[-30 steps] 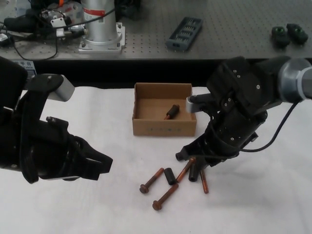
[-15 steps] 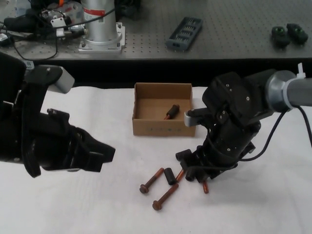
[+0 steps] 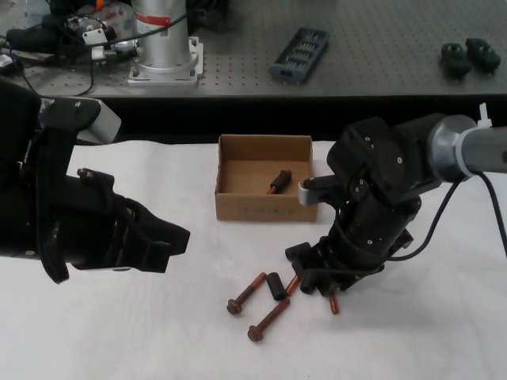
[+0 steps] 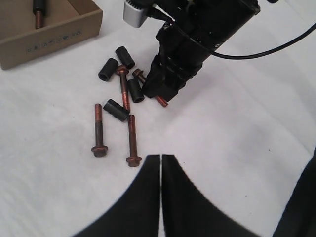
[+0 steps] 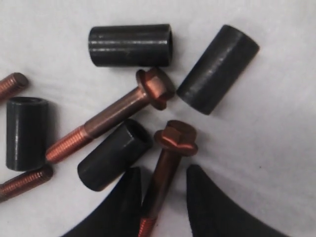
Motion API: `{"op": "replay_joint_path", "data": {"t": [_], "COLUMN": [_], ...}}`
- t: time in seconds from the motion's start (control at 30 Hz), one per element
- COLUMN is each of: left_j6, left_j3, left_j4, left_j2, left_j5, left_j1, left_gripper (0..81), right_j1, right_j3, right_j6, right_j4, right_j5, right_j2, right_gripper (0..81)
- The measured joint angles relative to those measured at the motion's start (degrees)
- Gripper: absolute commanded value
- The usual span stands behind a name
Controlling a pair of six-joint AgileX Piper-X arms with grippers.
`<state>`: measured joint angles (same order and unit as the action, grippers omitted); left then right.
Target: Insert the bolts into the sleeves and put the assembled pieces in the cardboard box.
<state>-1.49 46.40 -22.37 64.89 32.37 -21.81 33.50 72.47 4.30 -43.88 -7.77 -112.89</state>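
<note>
Right wrist view, my log of the lot:

1. right gripper (image 5: 163, 197): fingers apart, one on each side of the shank of a copper bolt (image 5: 170, 148). I see a strip of cloth between the shank and one finger, so it is not clamped. The flanged head lies just ahead of the fingertips.
2. second bolt (image 5: 123, 111): crosswise ahead of the fingertips, its head just beside the first bolt's head.
3. sleeves, black, four loose:
   - one (image 5: 114, 154) just beside one finger, against the straddled shank;
   - one (image 5: 217, 69) ahead and to the other side;
   - one (image 5: 131, 45) farthest ahead;
   - one (image 5: 27, 133) well off to the side.

Left wrist view:

4. left gripper (image 4: 161, 163): fingers pressed together, nothing between them, held over the white cloth (image 4: 237, 148).
5. Two more bolts (image 4: 98, 131) (image 4: 132, 140): nearest this gripper's tips, just ahead of them.
6. cardboard box (image 4: 49, 32): beyond the loose pile from this gripper, with one assembled piece (image 4: 39, 10) lying inside.

High view:

7. The box (image 3: 268, 210) lies between the two grippers and farther off than both.
</note>
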Motion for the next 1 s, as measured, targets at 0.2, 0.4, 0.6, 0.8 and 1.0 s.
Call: {"op": "replay_joint_path", "data": {"t": [0.2,0.4,0.6,0.8,1.0], "left_j6": [0.0,0.0,3.8,6.5,6.4], "left_j3": [0.0,0.0,0.0,0.0,0.0], "left_j4": [0.0,0.2,0.2,0.2,0.2], "left_j2": [0.0,0.0,0.0,0.0,0.7], "left_j5": [-0.2,-1.7,-3.9,-9.5,-12.9], "left_j1": [0.0,0.0,-0.1,-4.2,-9.0], "left_gripper": [0.7,0.7,0.7,0.6,3.9], "right_j1": [0.0,0.0,0.0,0.0,0.0], "right_j3": [2.2,3.8,2.6,-5.6,-14.1], "right_j6": [-0.1,-3.7,-7.9,-9.1,-9.1], "right_j4": [-0.6,-5.7,-13.1,-14.6,-15.4], "right_j5": [-0.3,-1.0,-1.1,-1.2,-1.3], "right_j2": [-0.7,0.0,4.1,14.7,28.3], "right_gripper": [1.4,2.6,2.6,2.6,2.6]}}
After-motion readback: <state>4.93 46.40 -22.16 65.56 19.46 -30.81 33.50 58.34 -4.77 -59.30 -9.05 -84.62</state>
